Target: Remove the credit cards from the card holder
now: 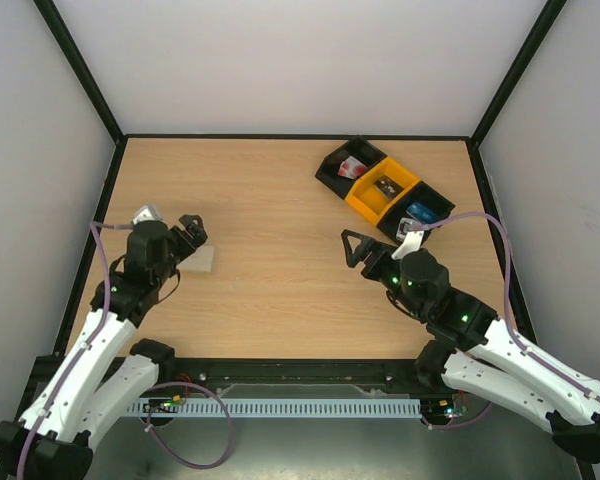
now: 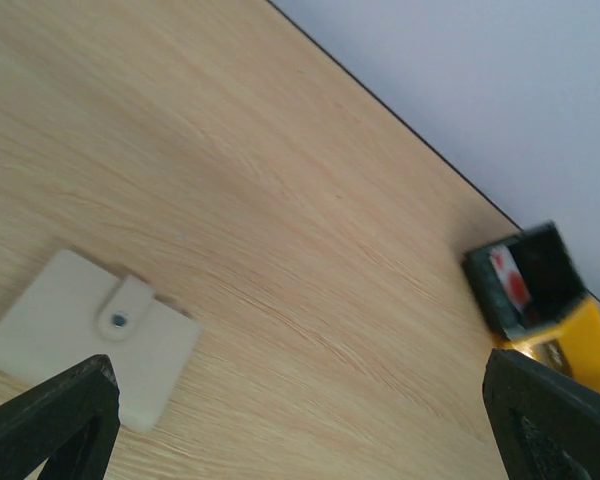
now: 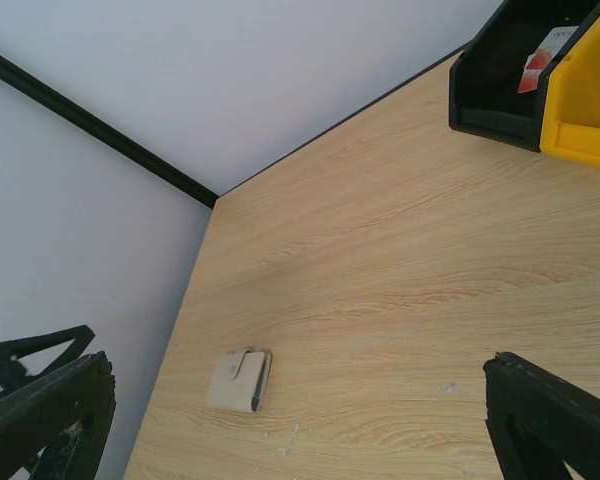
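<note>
arms crouched low; left end effector (image 1: 193, 234), right end effector (image 1: 354, 247) spread wide, empty

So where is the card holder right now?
In the top view the card holder lies flat on the left side of the table, just by the open left claw, far from the bins.

Card holder (image 1: 204, 260) partly behind the left hand (image 1: 193, 238) overhead; bins (image 3: 500, 122) cropped in wrist views.
</note>
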`<state>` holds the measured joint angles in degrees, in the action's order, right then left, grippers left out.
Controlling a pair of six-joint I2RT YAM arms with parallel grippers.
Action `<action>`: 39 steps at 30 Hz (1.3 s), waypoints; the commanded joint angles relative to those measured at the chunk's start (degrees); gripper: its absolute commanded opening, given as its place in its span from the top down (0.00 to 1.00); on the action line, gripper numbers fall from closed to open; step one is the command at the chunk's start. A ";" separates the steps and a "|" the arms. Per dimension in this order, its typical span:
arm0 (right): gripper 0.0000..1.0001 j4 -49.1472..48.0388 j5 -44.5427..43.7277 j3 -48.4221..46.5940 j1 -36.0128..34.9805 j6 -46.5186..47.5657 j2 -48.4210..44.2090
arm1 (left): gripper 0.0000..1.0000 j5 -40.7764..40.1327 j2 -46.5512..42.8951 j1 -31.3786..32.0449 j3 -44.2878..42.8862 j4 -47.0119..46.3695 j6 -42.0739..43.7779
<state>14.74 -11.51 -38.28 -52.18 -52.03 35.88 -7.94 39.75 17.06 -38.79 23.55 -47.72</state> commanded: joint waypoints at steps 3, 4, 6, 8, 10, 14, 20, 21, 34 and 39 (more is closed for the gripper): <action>0.02 3.15 0.28 -0.61 0.20 0.24 -0.30 | 0.00 -10.21 6.44 -3.50 -0.67 -3.39 -5.01; 0.02 3.34 0.52 -0.65 0.18 0.08 -0.21 | 0.00 -10.19 7.77 -4.72 -0.63 -3.68 -5.54; 0.02 3.44 0.84 -0.72 0.17 -0.20 0.01 | 0.00 -9.01 10.54 -7.44 -0.40 -4.72 -5.95; 0.02 3.66 1.23 -0.82 0.20 -0.41 0.23 | 0.00 -6.65 13.48 -10.14 -0.11 -5.93 -5.63; 0.02 4.01 1.69 -0.81 0.19 -0.60 0.48 | 0.00 -6.29 16.46 -11.29 -0.01 -7.03 -5.30; 0.02 5.20 2.08 -0.83 0.22 -0.86 1.01 | 0.00 -4.75 20.41 -13.14 2.24 -12.30 -5.70; 0.02 6.59 2.43 -1.10 0.21 -1.92 1.04 | 0.00 -6.10 27.32 -13.71 2.60 -14.98 -1.74; 0.02 6.66 2.59 -1.05 0.23 -1.98 0.97 | 0.00 -6.31 28.45 -13.72 2.85 -15.51 -1.48; 0.02 7.40 2.14 -0.77 0.24 -2.05 1.74 | 0.00 2.97 42.32 -13.00 3.72 -22.97 0.62; 0.02 8.00 1.85 -0.96 0.22 -1.94 1.46 | 0.00 2.10 44.47 -10.03 3.23 -23.80 1.93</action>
<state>20.99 -8.93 -38.30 -52.18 -54.00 37.63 -6.90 82.91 5.02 -35.59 1.93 -47.70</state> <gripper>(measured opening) 0.977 0.999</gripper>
